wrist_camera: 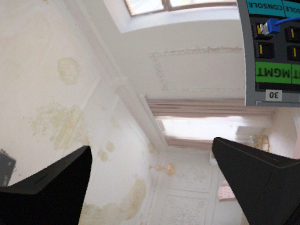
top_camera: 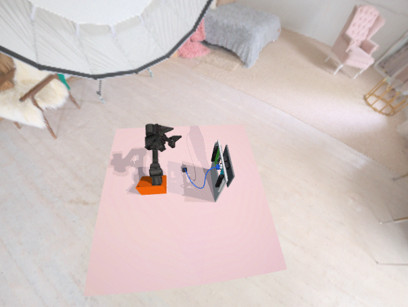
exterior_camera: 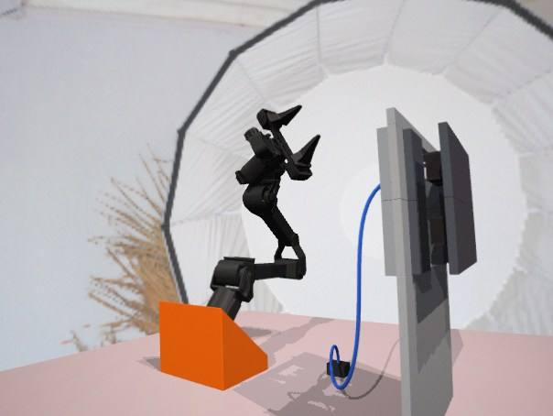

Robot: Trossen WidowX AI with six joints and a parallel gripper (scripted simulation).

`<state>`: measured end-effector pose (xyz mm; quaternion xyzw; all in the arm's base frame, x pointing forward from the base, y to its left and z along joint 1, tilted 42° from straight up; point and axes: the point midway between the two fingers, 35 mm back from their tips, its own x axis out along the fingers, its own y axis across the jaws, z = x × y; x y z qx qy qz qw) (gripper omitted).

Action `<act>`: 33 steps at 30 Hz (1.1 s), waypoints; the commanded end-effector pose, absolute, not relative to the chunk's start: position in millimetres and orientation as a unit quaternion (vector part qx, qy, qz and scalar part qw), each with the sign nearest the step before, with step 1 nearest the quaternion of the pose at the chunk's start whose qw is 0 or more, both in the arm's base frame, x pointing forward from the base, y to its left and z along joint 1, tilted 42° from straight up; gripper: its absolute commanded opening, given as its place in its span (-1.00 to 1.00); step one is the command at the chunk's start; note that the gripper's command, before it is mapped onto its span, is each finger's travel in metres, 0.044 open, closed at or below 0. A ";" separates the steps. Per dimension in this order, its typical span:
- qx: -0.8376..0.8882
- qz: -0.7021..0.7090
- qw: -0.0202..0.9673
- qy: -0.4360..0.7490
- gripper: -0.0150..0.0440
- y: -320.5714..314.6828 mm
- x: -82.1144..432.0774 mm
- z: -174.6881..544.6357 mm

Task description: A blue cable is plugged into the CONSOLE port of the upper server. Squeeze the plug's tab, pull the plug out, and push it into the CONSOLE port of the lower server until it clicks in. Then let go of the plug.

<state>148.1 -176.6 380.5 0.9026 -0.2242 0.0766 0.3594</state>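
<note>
So the black two-fingered gripper (top_camera: 177, 132) (exterior_camera: 310, 121) (wrist_camera: 154, 149) is hanging empty, jaws spread wide; the blue cable's plug (top_camera: 218, 166) (wrist_camera: 272, 26) is sitting at a server port, so squeezing, pulling and replugging are all remaining.

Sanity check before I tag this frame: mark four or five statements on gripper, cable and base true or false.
1. The gripper is open. True.
2. The blue cable runs down to a small black block. True.
3. The arm's base is green. False: the base is orange.
4. The gripper is squeezing the cable's plug. False: the plug sits away from the fingers.
5. The mat is pink. True.
</note>
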 end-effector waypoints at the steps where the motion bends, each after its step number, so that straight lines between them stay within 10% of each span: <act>1: 0.900 0.075 0.365 -0.224 0.78 -177.0 148.6 380.0; 6: 0.830 0.029 0.510 -0.224 0.33 -187.3 161.2 364.5; 21: 0.411 -0.109 0.896 -0.129 0.32 -203.8 214.9 297.2; 33: 0.071 -0.126 0.989 -0.018 0.32 -196.1 250.4 245.9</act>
